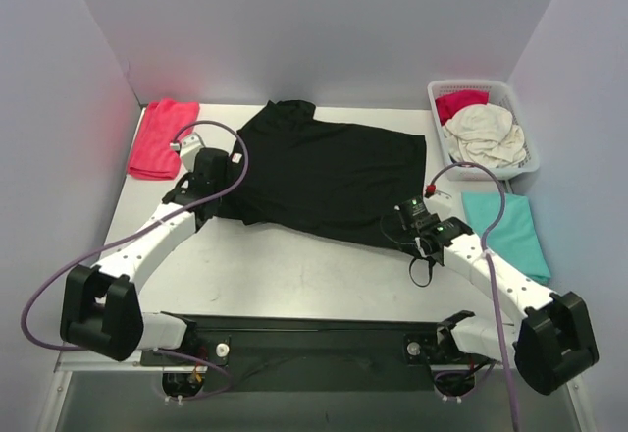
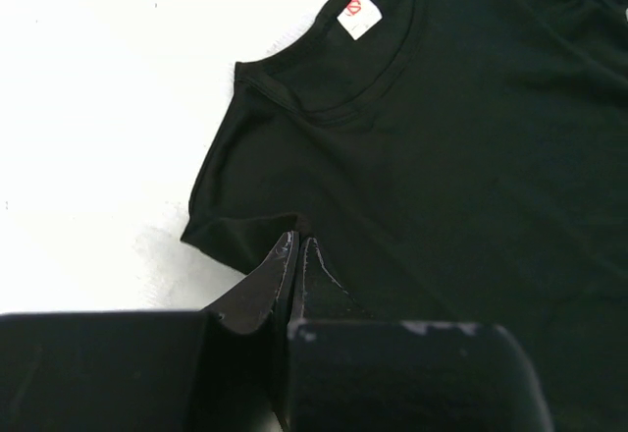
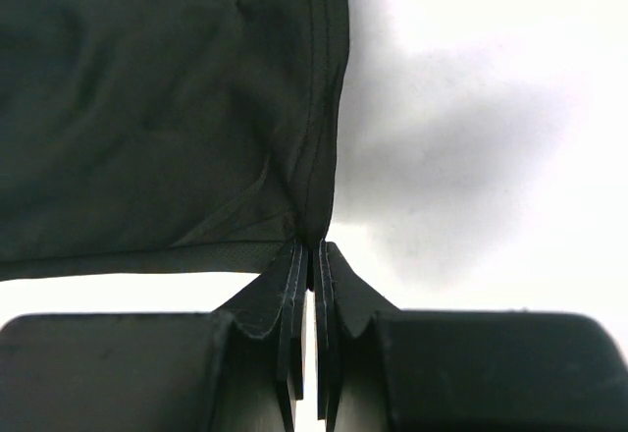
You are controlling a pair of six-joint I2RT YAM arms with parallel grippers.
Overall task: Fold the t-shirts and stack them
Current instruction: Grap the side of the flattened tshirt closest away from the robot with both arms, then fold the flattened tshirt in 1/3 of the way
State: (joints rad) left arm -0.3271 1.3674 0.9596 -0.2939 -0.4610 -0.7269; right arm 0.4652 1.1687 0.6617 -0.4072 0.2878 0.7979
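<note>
A black t-shirt (image 1: pixel 329 172) lies spread across the middle of the table, its neck with a small white label (image 2: pixel 357 17) toward the left. My left gripper (image 1: pixel 203 196) is shut on the black shirt's near-left sleeve edge (image 2: pixel 297 231). At the shirt's near-right hem corner (image 3: pixel 316 238), my right gripper (image 1: pixel 410 228) is shut on the cloth. A folded teal t-shirt (image 1: pixel 508 231) lies at the right. A red t-shirt (image 1: pixel 162 137) lies folded at the far left. Cream (image 1: pixel 486 137) and red (image 1: pixel 459 103) shirts sit in the basket.
A white lattice basket (image 1: pixel 530 162) stands at the far right corner. Grey walls close in the table on three sides. Purple cables loop off both arms above the table.
</note>
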